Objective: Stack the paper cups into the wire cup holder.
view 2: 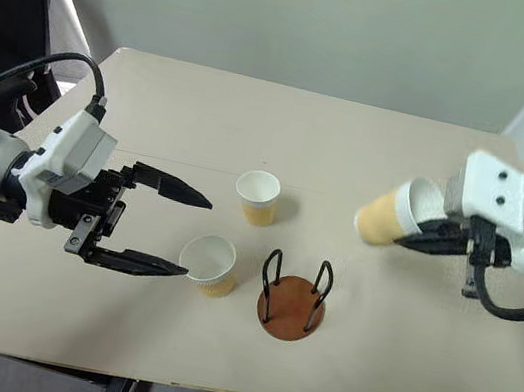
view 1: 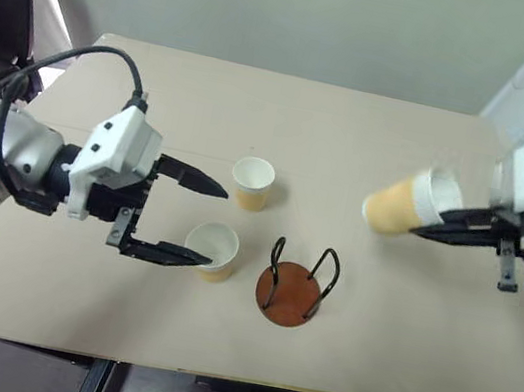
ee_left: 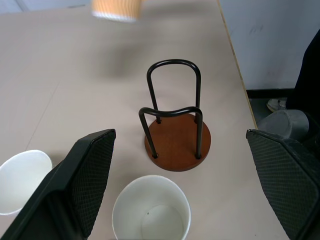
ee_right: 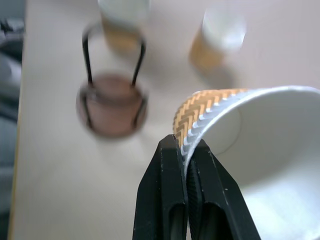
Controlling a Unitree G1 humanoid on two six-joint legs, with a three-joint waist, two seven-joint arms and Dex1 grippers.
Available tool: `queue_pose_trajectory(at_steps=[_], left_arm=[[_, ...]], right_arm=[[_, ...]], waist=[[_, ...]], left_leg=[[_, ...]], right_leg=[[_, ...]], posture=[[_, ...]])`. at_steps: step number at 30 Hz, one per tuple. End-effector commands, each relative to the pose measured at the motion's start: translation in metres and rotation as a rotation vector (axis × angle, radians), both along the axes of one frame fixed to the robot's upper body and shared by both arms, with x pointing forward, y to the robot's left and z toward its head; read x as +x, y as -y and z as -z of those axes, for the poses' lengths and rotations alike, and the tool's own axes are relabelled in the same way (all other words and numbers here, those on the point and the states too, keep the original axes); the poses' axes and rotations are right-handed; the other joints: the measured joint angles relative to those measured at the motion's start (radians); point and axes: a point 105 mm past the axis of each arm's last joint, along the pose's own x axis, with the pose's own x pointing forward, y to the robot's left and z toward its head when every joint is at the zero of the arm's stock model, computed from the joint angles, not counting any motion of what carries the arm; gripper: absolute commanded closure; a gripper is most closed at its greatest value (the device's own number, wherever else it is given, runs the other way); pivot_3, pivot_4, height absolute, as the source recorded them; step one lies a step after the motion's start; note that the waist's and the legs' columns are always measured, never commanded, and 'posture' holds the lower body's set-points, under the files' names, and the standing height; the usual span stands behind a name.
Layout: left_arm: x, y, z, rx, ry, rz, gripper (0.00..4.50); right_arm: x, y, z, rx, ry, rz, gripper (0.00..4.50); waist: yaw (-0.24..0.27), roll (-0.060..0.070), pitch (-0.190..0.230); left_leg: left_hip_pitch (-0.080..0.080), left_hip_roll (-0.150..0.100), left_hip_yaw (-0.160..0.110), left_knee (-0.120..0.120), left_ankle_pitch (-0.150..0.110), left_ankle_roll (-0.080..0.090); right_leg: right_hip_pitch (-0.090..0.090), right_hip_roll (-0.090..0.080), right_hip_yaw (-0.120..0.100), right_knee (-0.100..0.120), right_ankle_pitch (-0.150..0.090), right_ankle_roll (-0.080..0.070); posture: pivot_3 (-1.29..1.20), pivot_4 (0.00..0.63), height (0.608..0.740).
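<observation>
Right gripper (view 1: 440,225) jaws pinch raised paper cup (view 1: 397,205) by rim wall. Left gripper (view 1: 199,220) jaws spread wide, empty. You hold thin, crushable paper: squeeze lightly.

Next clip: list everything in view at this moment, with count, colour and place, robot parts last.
paper cups: three, tan-yellow outside, white inside. One stands upright near the table's middle; one stands upright just left of the holder, by the left claw's fingertips; one is held tilted in the air over the table's right side.
wire cup holder: one, reddish-brown round base with two black wire loops, upright on the table's near middle, no cup in it.
table: one, beige, under everything.
left claw: black fingers, open, hovering beside the nearer cup.
right claw: black fingers, shut on the raised cup's rim.
</observation>
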Motion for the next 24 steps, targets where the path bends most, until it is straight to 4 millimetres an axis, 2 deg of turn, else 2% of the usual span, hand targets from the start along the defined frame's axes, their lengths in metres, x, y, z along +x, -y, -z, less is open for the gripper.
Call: queue_pose_trajectory(at_steps=[1,2,6,10,19,24], left_arm=[[-0.002,0.002,-0.006,0.008,0.043,0.004,0.00],[-0.001,0.002,-0.006,0.008,0.043,0.004,0.00],[0.002,-0.002,0.006,0.055,0.021,-0.021,0.00],[0.001,-0.004,0.009,0.059,0.012,-0.028,0.00],[0.000,-0.007,0.012,0.064,0.006,-0.050,0.00],[-0.001,-0.008,0.013,0.066,0.008,-0.061,0.00]], right_arm=[[-0.011,-0.021,-0.006,0.051,-0.033,-0.099,4.46],[-0.013,-0.025,-0.004,0.050,-0.043,-0.119,4.46],[-0.022,-0.048,0.024,-0.007,-0.130,-0.207,4.46],[-0.021,-0.050,0.036,-0.072,-0.120,-0.226,4.46],[-0.025,-0.056,0.050,-0.123,-0.129,-0.306,4.46],[-0.018,-0.055,0.054,-0.157,-0.086,-0.300,4.46]], waist=[[0.000,0.000,0.000],[0.001,0.000,0.000],[-0.002,0.000,0.000],[-0.002,0.001,0.001],[-0.002,0.001,0.001],[-0.002,0.001,0.001]], left_leg=[[0.000,0.000,0.000,0.000,0.000,0.000],[-0.001,0.000,0.000,0.000,0.000,0.000],[-0.001,0.000,0.000,0.000,0.000,0.000],[-0.002,0.000,0.000,0.000,0.000,0.000],[-0.003,0.000,0.000,0.000,0.000,0.000],[-0.003,0.000,0.000,0.000,0.000,0.000]], right_leg=[[0.000,0.000,0.000,0.000,0.000,0.000],[-0.001,0.000,0.000,0.000,0.000,0.000],[-0.001,0.000,0.000,0.000,0.000,0.000],[-0.002,0.000,0.000,0.000,0.000,0.000],[-0.002,-0.001,0.000,0.000,0.000,0.000],[-0.002,-0.001,0.000,-0.001,0.000,0.000]], posture=[[0.00,0.150,0.740],[0.00,0.150,0.740],[0.00,0.150,0.740],[0.00,0.150,0.740],[0.00,0.150,0.740],[0.00,0.150,0.740]])
